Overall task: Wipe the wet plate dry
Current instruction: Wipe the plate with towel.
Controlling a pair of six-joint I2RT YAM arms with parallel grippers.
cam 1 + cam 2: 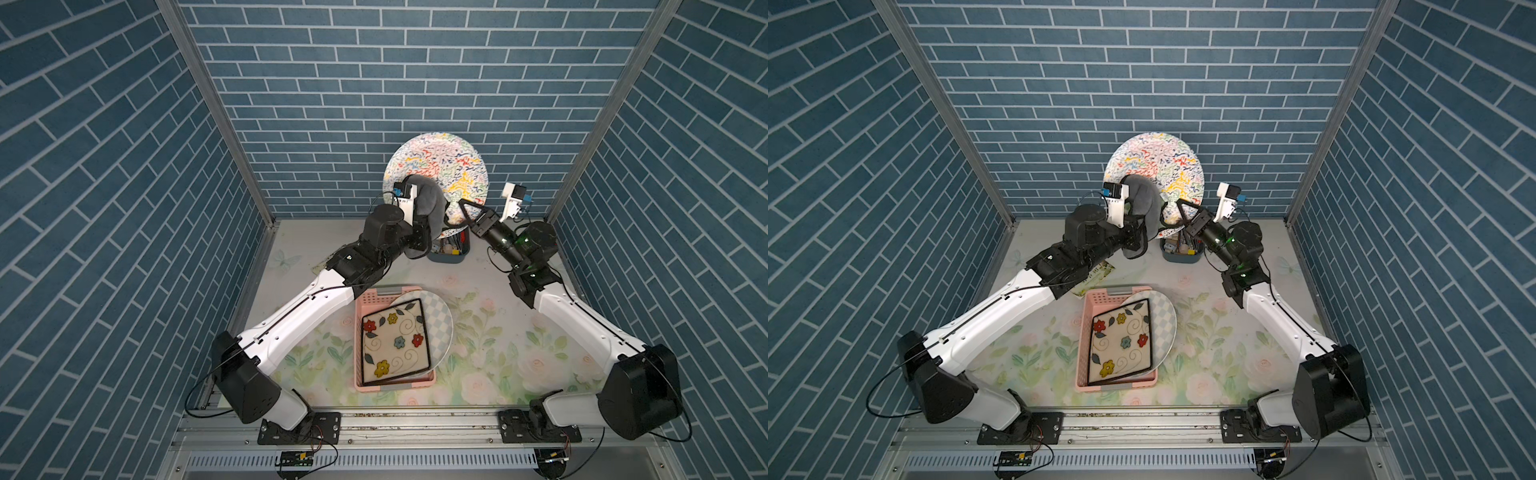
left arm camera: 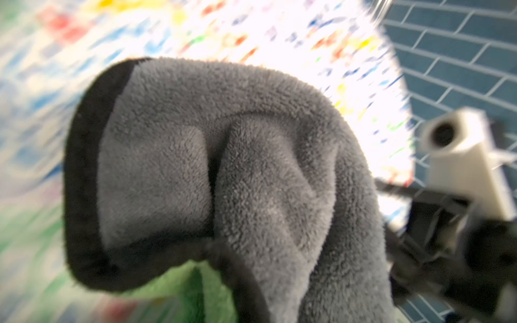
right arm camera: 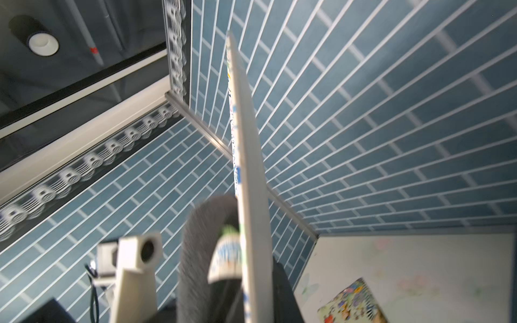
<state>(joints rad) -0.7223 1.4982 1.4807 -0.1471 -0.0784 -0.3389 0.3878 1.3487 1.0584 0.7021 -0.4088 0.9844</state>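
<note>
Above the table's (image 1: 490, 345) back, the right gripper (image 1: 467, 215) pinches the upright plate (image 1: 444, 166) by its lower rim; the left gripper (image 1: 424, 232), clamped on the cloth (image 1: 432, 203), presses its face. Hard pushing could lever it loose.

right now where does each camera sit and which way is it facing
Top views: high at the front, looking down toward the back wall; both arms show whole.
Left wrist: faces the round plate past the grey cloth; the right arm's camera shows.
Right wrist: looks up along the plate's edge; the left arm's camera shows.
Both wrist views share plate and cloth.
</note>
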